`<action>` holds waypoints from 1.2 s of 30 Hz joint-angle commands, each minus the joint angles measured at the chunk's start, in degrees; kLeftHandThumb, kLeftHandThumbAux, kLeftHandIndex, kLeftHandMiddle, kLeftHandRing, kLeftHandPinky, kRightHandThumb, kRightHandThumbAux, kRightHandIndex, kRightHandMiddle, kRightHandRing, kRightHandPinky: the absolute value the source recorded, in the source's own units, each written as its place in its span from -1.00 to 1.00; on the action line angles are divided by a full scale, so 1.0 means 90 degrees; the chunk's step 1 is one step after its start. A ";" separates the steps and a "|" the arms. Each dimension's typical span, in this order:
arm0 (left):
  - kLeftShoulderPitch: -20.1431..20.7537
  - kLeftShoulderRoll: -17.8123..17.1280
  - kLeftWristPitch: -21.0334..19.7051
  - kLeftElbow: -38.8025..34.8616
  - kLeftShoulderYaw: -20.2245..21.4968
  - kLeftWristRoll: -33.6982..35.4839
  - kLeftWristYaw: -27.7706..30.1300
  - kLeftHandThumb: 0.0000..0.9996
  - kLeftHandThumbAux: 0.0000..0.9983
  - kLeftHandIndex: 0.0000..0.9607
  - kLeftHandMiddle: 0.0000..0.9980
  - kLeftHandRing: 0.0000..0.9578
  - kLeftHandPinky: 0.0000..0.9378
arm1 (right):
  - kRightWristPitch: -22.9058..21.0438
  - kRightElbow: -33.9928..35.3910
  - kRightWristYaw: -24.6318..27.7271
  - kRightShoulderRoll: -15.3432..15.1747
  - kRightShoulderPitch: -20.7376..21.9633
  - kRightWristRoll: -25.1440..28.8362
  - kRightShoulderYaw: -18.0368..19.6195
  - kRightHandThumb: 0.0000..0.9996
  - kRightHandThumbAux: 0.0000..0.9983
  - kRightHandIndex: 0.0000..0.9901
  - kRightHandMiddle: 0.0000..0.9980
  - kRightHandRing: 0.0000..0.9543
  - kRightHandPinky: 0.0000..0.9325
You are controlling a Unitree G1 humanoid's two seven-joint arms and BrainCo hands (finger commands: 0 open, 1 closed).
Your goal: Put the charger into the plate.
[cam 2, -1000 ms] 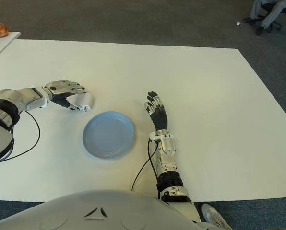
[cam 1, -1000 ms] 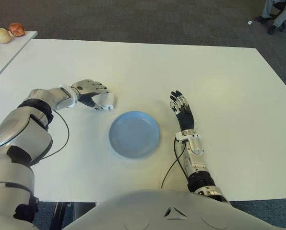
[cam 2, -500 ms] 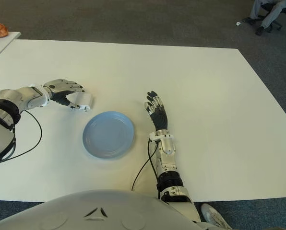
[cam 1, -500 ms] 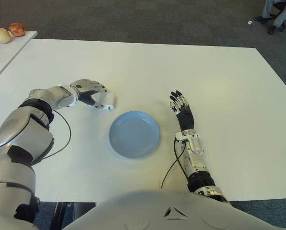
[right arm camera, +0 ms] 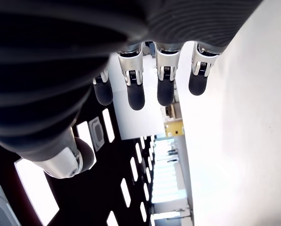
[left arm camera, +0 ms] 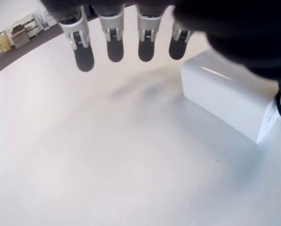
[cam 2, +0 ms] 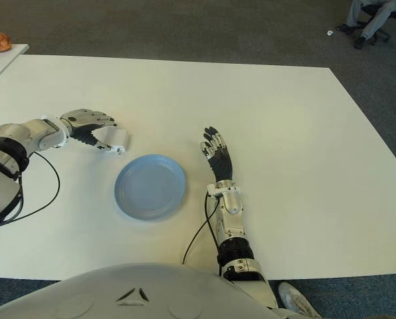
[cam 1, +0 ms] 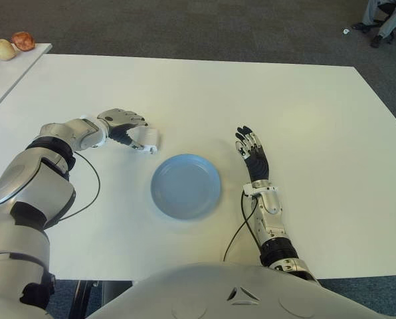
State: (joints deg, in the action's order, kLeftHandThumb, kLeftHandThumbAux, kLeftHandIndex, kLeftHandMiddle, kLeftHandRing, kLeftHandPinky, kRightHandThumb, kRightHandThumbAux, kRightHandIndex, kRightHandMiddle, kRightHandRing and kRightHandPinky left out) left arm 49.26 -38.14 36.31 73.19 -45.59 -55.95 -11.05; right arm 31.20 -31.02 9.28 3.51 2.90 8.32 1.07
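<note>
Nearest to me, my right hand (cam 1: pixel 252 151) shows just to the right of the blue plate (cam 1: pixel 185 185), its fingers (right arm camera: pixel 165 82) straight and relaxed, holding nothing; I can't confirm from these views that it touches the desk (cam 1: pixel 304 119). I judge it idle for this job.

The plate sits bare in front of me, between the 2 hands, so nothing has been delivered yet.

Farther out on my left, my left hand (cam 1: pixel 123 127) is at the white charger (cam 1: pixel 149 139). In the wrist view 4 fingers (left arm camera: pixel 114 47) hang nearly straight over the desk, with the charger block just beside the innermost one and up against the thumb side of the palm. The fingers are still spread open beside it and I can't tell that they have a firm hold; the charger appears to sit on the desk, beyond the plate's far-left rim and apart from it.

My read: I'm in the grasping step, with the carry not begun. Next I need to close the fingers and thumb squarely across the block's flat faces, lift it off the desk, swing it toward me and rightward over the plate's rim, and release it over the centre.
</note>
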 commanded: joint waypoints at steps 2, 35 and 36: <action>-0.0080 0.0142 -0.0114 0.0000 0.0098 0.0131 0.0192 -0.25 -0.47 -0.96 -0.95 -0.92 -0.72 | -0.0060 -0.0223 0.0028 0.0203 -0.0249 0.0103 0.0050 -1.00 0.24 -0.76 -0.70 -0.79 -0.83; -0.0112 0.0382 -0.0697 -0.0111 -0.0091 -0.0025 0.0466 -0.38 -0.50 -0.93 -0.88 -0.85 -0.70 | -0.0014 -0.0278 0.0054 0.0236 -0.0224 0.0144 0.0073 -1.00 0.26 -0.77 -0.70 -0.79 -0.84; -0.0112 0.0384 -0.0705 -0.0115 -0.0102 -0.0027 0.0467 -0.38 -0.49 -0.93 -0.89 -0.86 -0.70 | -0.0014 -0.0278 0.0053 0.0236 -0.0224 0.0144 0.0073 -1.00 0.26 -0.77 -0.70 -0.79 -0.84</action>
State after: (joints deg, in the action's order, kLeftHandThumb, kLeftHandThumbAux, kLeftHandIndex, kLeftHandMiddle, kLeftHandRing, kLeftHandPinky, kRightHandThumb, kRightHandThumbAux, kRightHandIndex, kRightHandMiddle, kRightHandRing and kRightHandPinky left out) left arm 48.76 -35.22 30.63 72.35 -45.90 -55.36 -8.00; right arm 31.21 -31.45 9.93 3.52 2.94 8.82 1.19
